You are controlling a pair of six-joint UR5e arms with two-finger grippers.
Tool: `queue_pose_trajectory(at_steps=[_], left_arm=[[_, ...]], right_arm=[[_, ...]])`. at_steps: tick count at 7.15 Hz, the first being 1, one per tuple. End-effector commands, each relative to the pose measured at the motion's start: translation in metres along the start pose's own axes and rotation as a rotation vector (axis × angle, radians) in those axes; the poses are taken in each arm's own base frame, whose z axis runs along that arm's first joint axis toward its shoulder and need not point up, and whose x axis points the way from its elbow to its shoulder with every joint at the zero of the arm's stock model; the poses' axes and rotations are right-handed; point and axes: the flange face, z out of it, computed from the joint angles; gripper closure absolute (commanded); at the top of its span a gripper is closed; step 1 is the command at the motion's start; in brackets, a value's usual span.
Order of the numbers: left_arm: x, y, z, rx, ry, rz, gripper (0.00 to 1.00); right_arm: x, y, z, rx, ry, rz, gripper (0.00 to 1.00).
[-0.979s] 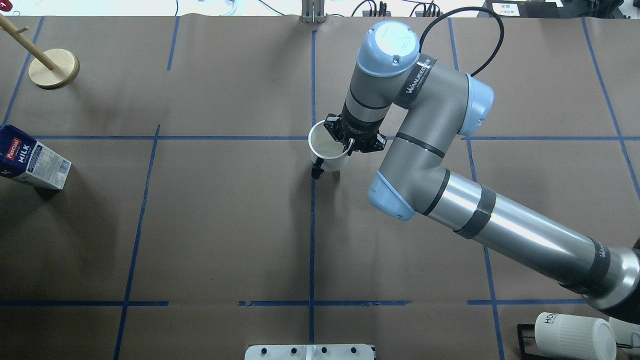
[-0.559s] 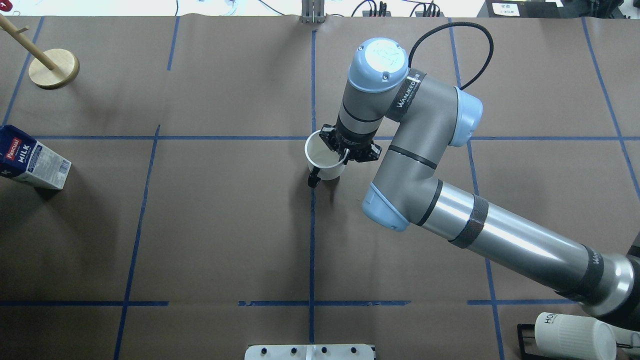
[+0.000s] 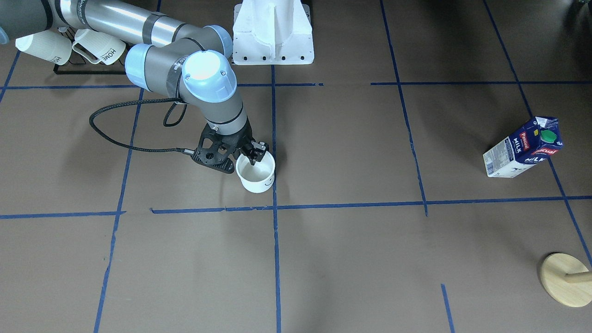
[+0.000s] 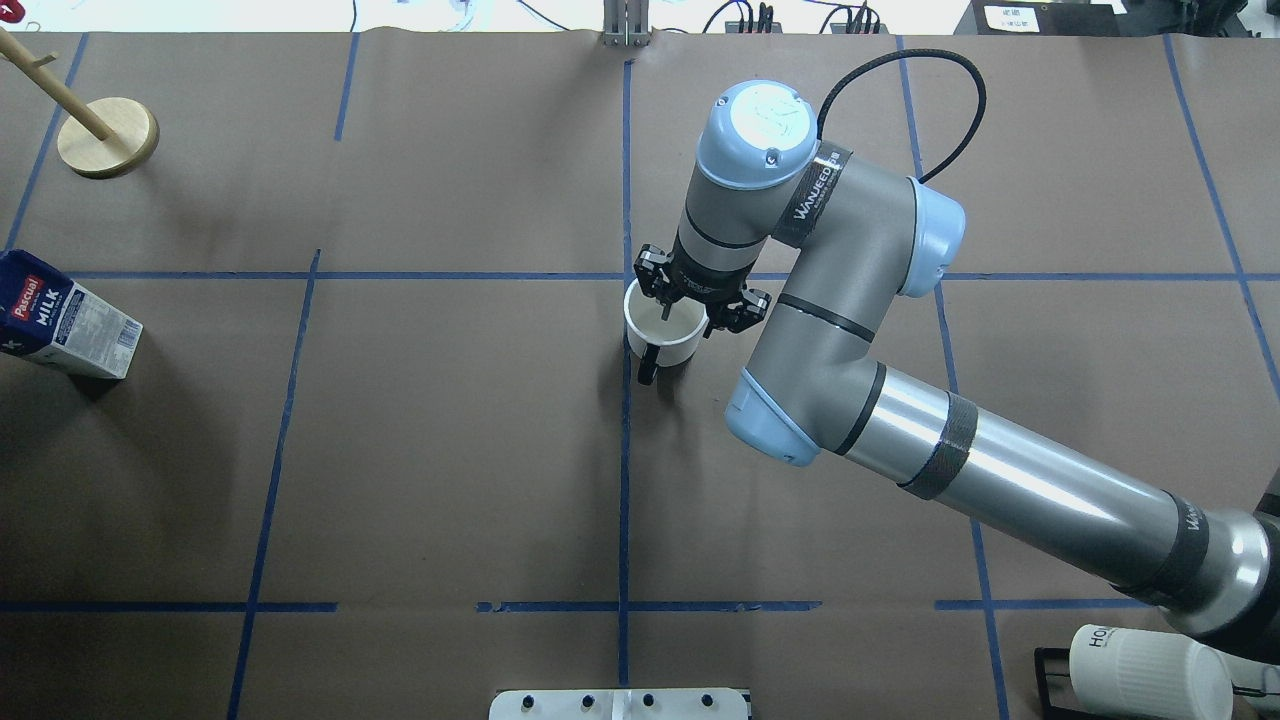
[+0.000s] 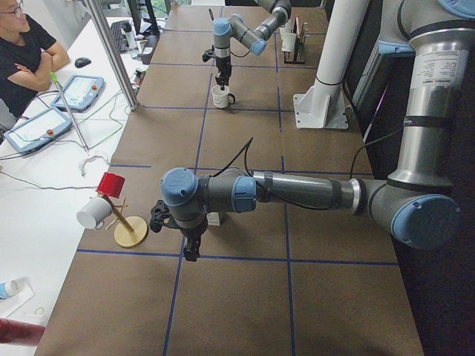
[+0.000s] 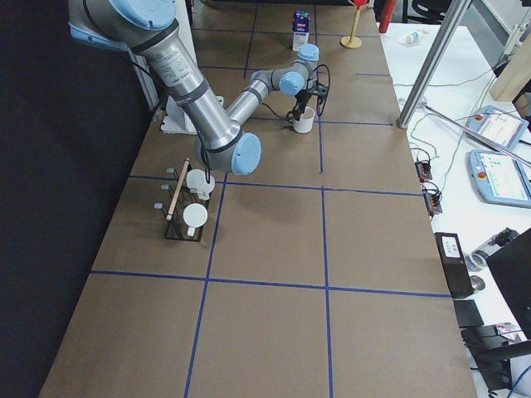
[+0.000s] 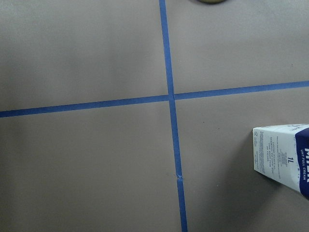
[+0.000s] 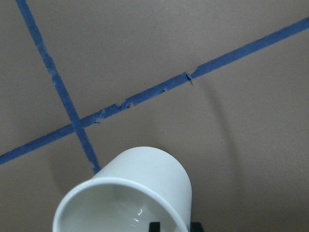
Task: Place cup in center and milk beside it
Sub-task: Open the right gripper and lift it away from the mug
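The blue-and-white gable-top milk (image 4: 65, 330) stands at the overhead view's left edge. The smooth white cup (image 4: 662, 342), black handle toward the bottom, is upright mid-frame, just below-right of the tape crossing (image 4: 626, 276). The right gripper (image 4: 668, 312) is letting go of its rim. Whether the left gripper (image 5: 191, 248) is spread or closed cannot be told.

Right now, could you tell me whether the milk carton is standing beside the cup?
No, the milk stands far from the cup, with a wide stretch of bare brown table between them.

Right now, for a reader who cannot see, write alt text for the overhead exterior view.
The right gripper releases a white mug at its rim beside the central tape crossing; a Pascual milk carton stands far left.
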Motion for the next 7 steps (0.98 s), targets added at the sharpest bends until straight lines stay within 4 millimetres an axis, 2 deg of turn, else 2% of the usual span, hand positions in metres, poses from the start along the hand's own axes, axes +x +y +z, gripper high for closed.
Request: queue_pose_trajectory(at_steps=[1, 2, 3, 4, 5, 6, 7], left_arm=[[0.005, -0.001, -0.004, 0.009, -0.001, 0.010, 0.00], [0.023, -0.004, -0.023, 0.043, -0.010, 0.044, 0.00], [0.045, 0.000, -0.043, 0.078, -0.016, 0.061, 0.00], [0.063, 0.001, -0.060, 0.112, -0.015, 0.013, 0.00], [0.077, 0.000, -0.072, 0.139, -0.008, -0.052, 0.00], [0.089, -0.001, -0.074, 0.146, 0.034, -0.071, 0.00], [0.107, -0.006, -0.064, 0.134, 0.069, -0.109, 0.00]], right_arm=[[0.001, -0.016, -0.028, 0.025, -0.037, 0.010, 0.00], [0.003, -0.025, -0.044, 0.034, -0.054, 0.018, 0.00], [0.018, -0.043, -0.073, 0.063, -0.086, 0.021, 0.00], [0.041, -0.051, -0.091, 0.078, -0.106, 0.002, 0.00], [0.063, -0.058, -0.101, 0.097, -0.112, -0.030, 0.00], [0.084, -0.071, -0.111, 0.120, -0.109, -0.066, 0.00], [0.111, -0.081, -0.124, 0.146, -0.109, -0.112, 0.00]])
